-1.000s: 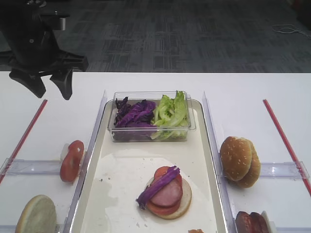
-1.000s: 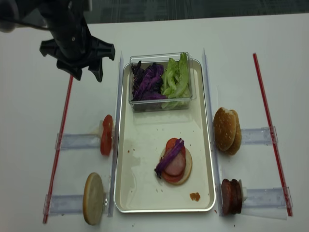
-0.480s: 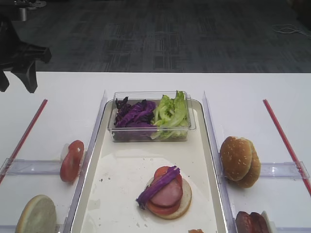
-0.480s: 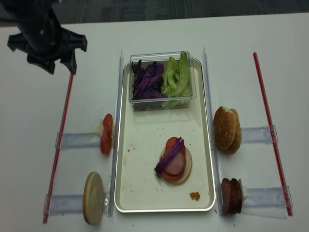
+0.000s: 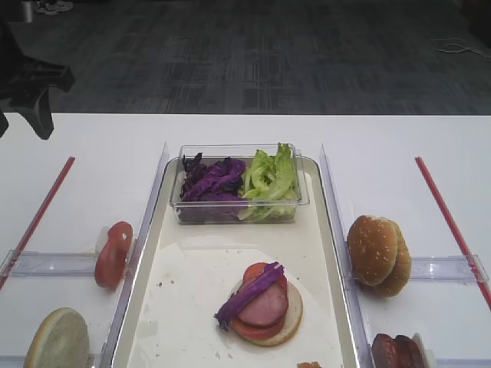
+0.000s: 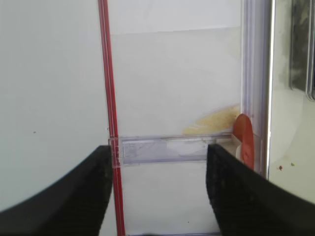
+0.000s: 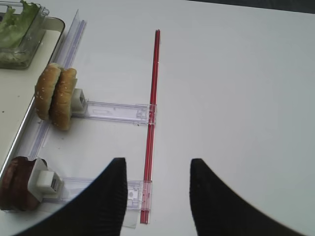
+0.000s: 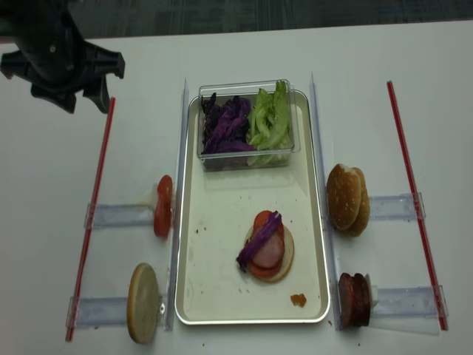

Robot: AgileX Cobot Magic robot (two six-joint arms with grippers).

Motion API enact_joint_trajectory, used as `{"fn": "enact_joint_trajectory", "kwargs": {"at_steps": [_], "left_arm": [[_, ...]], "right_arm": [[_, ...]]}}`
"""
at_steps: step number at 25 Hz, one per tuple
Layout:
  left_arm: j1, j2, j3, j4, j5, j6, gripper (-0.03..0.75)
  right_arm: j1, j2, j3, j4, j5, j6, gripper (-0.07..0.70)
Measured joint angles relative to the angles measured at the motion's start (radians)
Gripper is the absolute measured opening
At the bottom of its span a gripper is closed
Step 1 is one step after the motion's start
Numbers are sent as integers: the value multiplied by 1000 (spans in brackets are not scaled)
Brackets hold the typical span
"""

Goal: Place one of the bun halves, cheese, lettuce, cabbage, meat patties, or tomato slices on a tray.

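On the cream tray (image 8: 222, 296) (image 5: 192, 291) lies a bun half topped with tomato, a meat patty and a purple cabbage strip (image 8: 260, 231) (image 5: 249, 291). Tomato slices (image 8: 163, 205) (image 6: 243, 140) stand in a left holder, with a bun half (image 8: 143, 303) nearer the front. At the right stand bun halves (image 8: 347, 198) (image 7: 55, 96) and meat patties (image 8: 353, 299) (image 7: 17, 182). My left gripper (image 8: 77, 102) (image 6: 158, 147) hangs open and empty over the back left table. The right gripper (image 7: 157, 162) is open above the table right of the patties, shown only by its wrist camera.
A clear tub (image 8: 244, 122) holding purple cabbage shreds and lettuce (image 8: 270, 118) sits at the tray's far end. Red strips (image 8: 96, 207) (image 8: 414, 200) run along both sides. Clear plastic rails (image 8: 118, 216) carry the ingredients beside the tray.
My left gripper has moved left and back, away from the tub's corner, staying open and empty. Nothing on the table has shifted.
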Motion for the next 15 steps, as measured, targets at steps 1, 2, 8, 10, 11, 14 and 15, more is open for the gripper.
{"fn": "enact_joint_trajectory", "kwargs": {"at_steps": [1, 2, 8, 10, 11, 14, 15], "left_arm": [[0, -12, 5, -2, 0, 3, 398], [0, -29, 14, -2, 0, 6, 398], [0, -142, 115, -2, 1, 12, 398], [0, -189, 165, -2, 1, 12, 398], [0, -209, 185, -2, 3, 12, 398], [0, -285, 255, -2, 3, 12, 398], [0, -307, 277, -2, 5, 12, 398]], "right_arm": [[0, 0, 0, 0, 0, 0, 328], [0, 0, 0, 0, 0, 0, 328], [0, 0, 0, 0, 0, 0, 328], [0, 0, 0, 0, 0, 0, 328], [0, 0, 0, 0, 0, 0, 328], [0, 0, 0, 0, 0, 0, 328], [0, 0, 0, 0, 0, 0, 328]]}}
